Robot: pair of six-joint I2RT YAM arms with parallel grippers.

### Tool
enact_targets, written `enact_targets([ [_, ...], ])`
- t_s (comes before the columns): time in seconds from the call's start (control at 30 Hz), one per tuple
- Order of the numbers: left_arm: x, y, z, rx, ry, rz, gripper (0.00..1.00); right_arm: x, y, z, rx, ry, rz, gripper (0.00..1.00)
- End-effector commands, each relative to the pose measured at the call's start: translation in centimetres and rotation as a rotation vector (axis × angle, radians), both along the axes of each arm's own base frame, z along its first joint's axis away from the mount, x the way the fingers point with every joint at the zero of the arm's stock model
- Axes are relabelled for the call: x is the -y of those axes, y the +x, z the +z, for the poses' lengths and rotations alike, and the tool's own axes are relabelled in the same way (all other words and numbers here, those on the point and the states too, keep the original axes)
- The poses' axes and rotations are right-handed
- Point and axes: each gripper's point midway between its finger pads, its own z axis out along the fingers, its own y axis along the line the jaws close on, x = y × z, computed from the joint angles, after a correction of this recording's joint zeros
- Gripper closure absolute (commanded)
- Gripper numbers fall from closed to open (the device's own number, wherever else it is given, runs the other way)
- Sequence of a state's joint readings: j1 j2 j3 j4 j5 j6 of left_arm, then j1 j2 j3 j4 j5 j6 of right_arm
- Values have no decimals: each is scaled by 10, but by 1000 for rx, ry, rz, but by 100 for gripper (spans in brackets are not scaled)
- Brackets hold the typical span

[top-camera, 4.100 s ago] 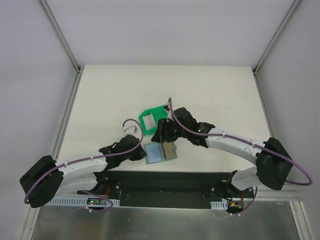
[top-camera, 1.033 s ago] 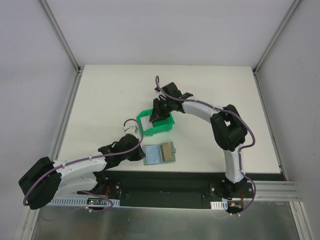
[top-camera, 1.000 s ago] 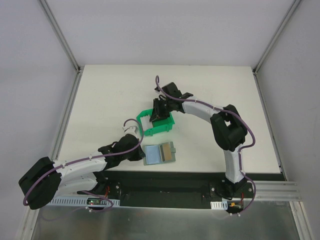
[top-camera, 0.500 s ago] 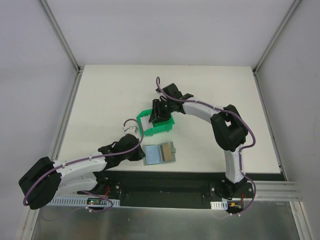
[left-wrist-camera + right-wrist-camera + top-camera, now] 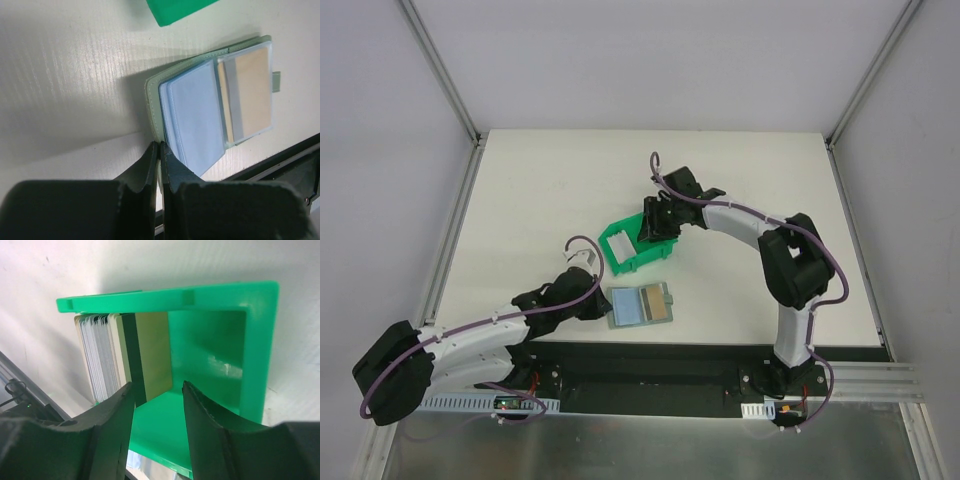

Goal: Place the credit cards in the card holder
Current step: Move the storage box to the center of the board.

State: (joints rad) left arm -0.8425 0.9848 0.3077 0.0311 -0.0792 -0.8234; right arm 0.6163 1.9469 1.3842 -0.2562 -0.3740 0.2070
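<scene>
The card holder (image 5: 200, 107) lies open on the table near the front edge, with a tan card (image 5: 252, 90) in its right clear pocket. My left gripper (image 5: 159, 146) is shut on the near edge of its left leaf. Several credit cards (image 5: 107, 357) stand on edge in a stack at one end of a green bin (image 5: 257, 340), a tan one (image 5: 155, 350) facing the bin's open space. My right gripper (image 5: 157, 390) hangs open over the bin, its left finger next to the stack, nothing between its jaws. From above, the card holder (image 5: 632, 307) sits just in front of the bin (image 5: 645, 262).
The black mounting rail (image 5: 660, 360) runs right in front of the card holder at the table's near edge. The right arm's elbow (image 5: 800, 265) stands tall at the right. White walls and metal posts bound the table on three sides.
My right gripper has shifted a little to the right over the bin and its jaws are part open. The white stack of cards now shows at the bin's left end. The left gripper keeps its hold.
</scene>
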Motion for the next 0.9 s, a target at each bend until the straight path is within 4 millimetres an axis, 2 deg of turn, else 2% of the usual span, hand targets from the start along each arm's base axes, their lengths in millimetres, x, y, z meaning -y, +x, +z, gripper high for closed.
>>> enact_targets([
  [0.0, -1, 0, 4, 2, -23, 11, 100, 22, 1, 12, 53, -53, -17, 53],
  [0.47, 4, 1, 0, -12, 0, -24, 100, 62, 0, 5, 60, -127, -82, 53],
  [0.63, 4, 0, -2, -15, 2, -21, 100, 75, 0, 11, 69, -126, -114, 52],
  [0.77, 6, 2, 1, -6, 0, -29, 100, 84, -3, 14, 67, -134, -144, 52],
  [0.87, 7, 3, 2, -3, 0, -37, 100, 80, -6, 18, 65, -102, -142, 52],
])
